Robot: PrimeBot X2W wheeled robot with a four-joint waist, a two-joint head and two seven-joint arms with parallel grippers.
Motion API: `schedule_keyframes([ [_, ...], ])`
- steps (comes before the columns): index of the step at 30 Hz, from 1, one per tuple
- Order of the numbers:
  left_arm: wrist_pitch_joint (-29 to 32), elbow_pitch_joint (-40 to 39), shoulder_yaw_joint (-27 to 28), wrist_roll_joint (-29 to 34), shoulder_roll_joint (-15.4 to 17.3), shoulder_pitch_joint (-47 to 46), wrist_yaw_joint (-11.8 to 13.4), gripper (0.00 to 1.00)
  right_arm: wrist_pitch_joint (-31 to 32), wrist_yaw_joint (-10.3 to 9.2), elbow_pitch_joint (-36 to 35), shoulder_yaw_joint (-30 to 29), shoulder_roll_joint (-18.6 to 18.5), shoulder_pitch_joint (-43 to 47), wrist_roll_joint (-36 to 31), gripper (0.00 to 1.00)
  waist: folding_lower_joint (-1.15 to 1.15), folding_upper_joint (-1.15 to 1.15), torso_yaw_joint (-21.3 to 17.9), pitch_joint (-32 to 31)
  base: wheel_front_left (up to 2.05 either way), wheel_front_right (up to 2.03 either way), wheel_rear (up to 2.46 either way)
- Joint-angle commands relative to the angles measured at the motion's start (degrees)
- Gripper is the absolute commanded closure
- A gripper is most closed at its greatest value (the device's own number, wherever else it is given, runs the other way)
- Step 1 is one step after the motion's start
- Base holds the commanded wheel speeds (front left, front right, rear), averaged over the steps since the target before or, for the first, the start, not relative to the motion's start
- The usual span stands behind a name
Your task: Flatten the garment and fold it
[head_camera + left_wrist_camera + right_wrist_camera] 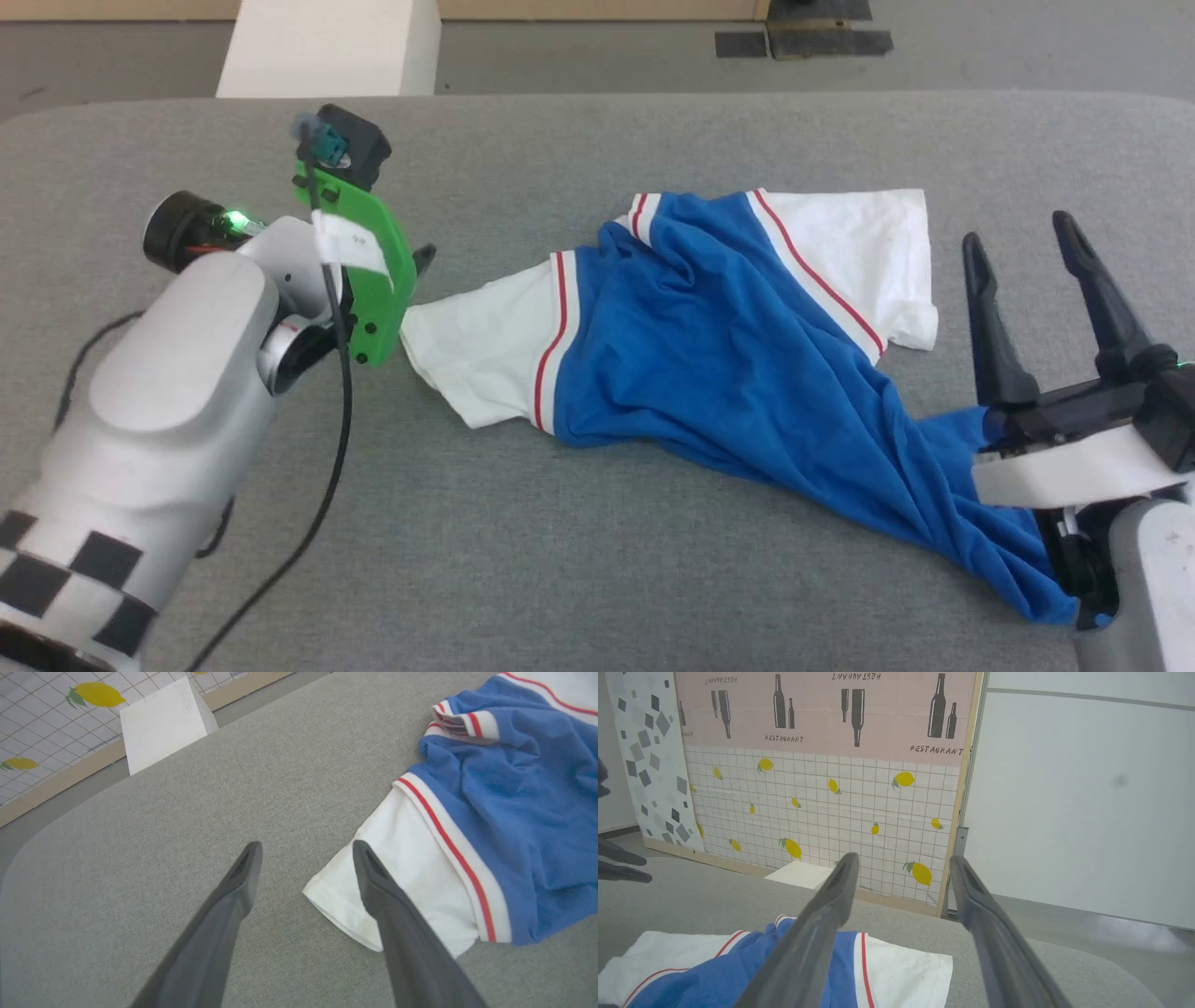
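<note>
Two long dark fingers of the right gripper (1019,233) stand well apart at the lower right of the head view, with nothing between them. The garment (709,345), a crumpled royal-blue short-sleeved T-shirt with white sleeves and thin red stripes, lies in the middle of the grey fabric-covered table (560,579). Its blue lower part runs as a narrow bunch to the lower right corner, passing below the wrist of that gripper. At the left, the pale left arm (177,373) carries a green plastic bracket (385,299), which is just beside the tip of one white sleeve.

In the left wrist view, the left gripper (307,843) has its fingers apart and empty. One finger (402,933) crosses in front of the white sleeve edge; whether it touches the cloth I cannot tell. The garment lies on the right side of the frame. A white rectangular block (163,723) is at the upper left, beyond the table.

In the right wrist view, the fingers of the right gripper are apart above the table, and the garment is at the lower left of the frame. Behind stands a wall panel (822,807) printed with yellow lemons.
</note>
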Motion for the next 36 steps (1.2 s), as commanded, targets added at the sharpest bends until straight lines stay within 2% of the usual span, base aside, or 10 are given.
schedule_keyframes([
  [1,2.0,0.5,-1.9,-1.5,1.0,-1.8,-0.2,0.00,0.0,-0.09,-0.9,0.0,0.7,0.8,-0.2,0.00,0.00,0.00,-1.0,1.2,0.00,0.00,0.00],
  [5,7.9,1.9,-7.7,-5.1,2.5,-4.3,-0.2,0.00,0.1,-0.09,-2.7,0.0,2.1,1.4,-0.1,0.00,0.00,0.00,-2.4,3.2,0.00,0.00,0.00],
  [17,16.0,5.3,-20.3,-12.0,5.8,-7.0,-0.2,0.00,-0.4,-0.09,-2.9,0.3,4.1,0.1,-0.4,0.00,0.00,0.00,-5.9,7.5,0.00,0.00,0.00],
  [18,16.8,5.1,-21.7,-12.7,6.1,-7.0,-0.2,0.09,-0.5,-0.09,-2.7,0.2,4.1,0.0,-0.5,0.00,0.00,0.00,-5.9,7.6,0.00,0.00,0.00],
  [20,16.4,4.6,-23.1,-13.8,6.6,-7.4,-0.2,1.00,-0.5,-0.09,-2.3,0.1,4.0,-0.1,-0.6,0.00,0.00,0.00,-5.8,7.6,0.00,0.00,0.00],
  [25,14.0,2.1,-25.8,-16.9,7.9,-8.4,-0.2,1.00,-0.2,-0.09,-1.2,-0.3,2.7,-1.0,-0.9,0.00,0.00,0.00,-4.7,6.3,0.00,0.00,0.00],
  [28,9.8,-0.2,-25.6,-19.2,10.1,-8.8,-0.2,1.00,0.7,-0.09,-1.0,-0.3,0.7,-3.3,-0.4,0.00,0.00,0.00,-4.1,5.1,0.00,0.00,0.00],
  [33,5.0,-3.5,-25.1,-20.6,14.8,-9.0,-0.2,1.00,4.1,-0.09,-0.1,-0.8,-4.8,-9.1,0.6,0.00,0.00,0.00,-2.1,3.6,0.00,0.00,0.00],
  [36,2.7,-5.3,-24.5,-21.4,16.7,-8.8,-0.2,1.00,9.4,-0.09,1.6,1.6,-9.7,-12.9,1.9,0.00,0.00,0.00,-0.4,3.5,0.00,0.00,0.00],
])
